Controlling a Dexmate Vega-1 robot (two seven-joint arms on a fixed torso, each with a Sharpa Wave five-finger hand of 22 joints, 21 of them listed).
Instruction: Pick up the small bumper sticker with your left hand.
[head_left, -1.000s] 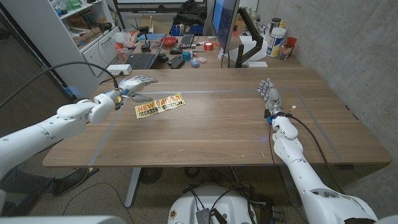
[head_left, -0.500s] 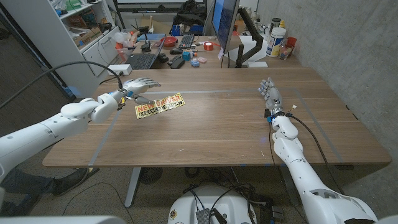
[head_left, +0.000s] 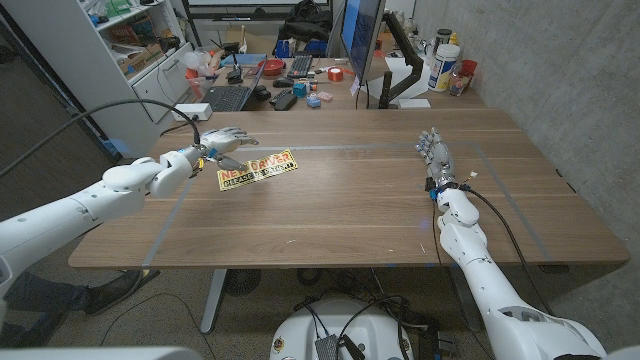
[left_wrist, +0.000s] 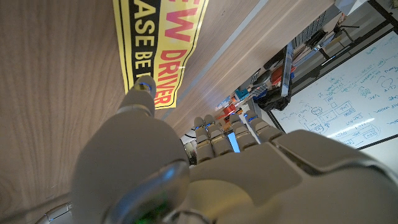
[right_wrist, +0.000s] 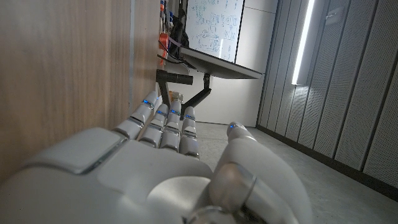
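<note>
The sticker (head_left: 257, 169) lies flat on the table (head_left: 330, 215), and the left hand (head_left: 218, 141) hangs at its left end, fingers spread and holding nothing, thumb (left_wrist: 142, 93) at its edge; right hand (head_left: 437, 156) stands well apart, fingers straight, idle

Table (head_left: 330, 215) – brown wood-grain top, matt w/ faint sheen, smooth. Bumper sticker (head_left: 257, 170) – flat glossy yellow sheet w/ red & black print, looks like vinyl or coated paper; can't tell which. Left hand (head_left: 217, 141) & right hand (head_left: 437, 154) – smooth light-grey plastic shells, semi-gloss, darker metal-looking parts betw. finger segments; arm covers glossy white plastic, black rubbery cables alongside.
</note>
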